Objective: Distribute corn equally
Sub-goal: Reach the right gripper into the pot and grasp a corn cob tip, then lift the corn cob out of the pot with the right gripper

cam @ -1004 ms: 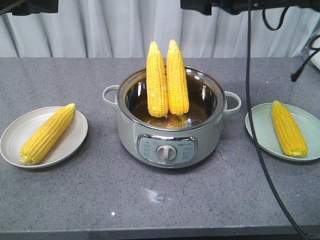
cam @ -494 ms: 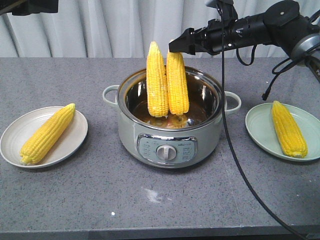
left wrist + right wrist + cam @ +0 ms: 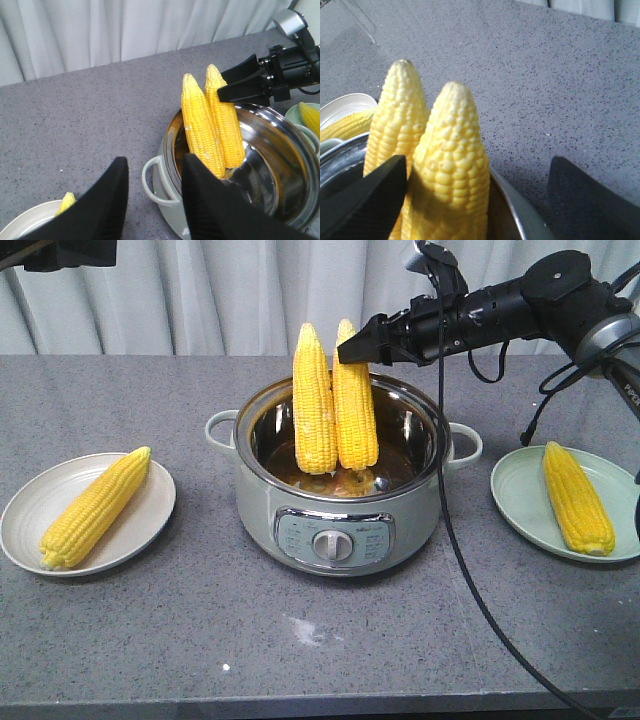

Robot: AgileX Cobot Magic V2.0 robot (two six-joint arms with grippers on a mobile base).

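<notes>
The right tool (image 3: 347,352), wide and empty, was aligned with the 3 o'clock cob (image 3: 355,410) standing in the pot (image 3: 255,512), evidently to lift it.

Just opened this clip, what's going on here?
The robot is splitting corn between two plates. One cob lies on the left plate and another cob on the right plate. In the pot between them, the left-hand standing cob and the right-hand standing cob are upright, side by side. The right gripper is at the right-hand standing cob's tip, jaws open either side, not yet closed. The left gripper hangs open and empty beside the pot.
</notes>
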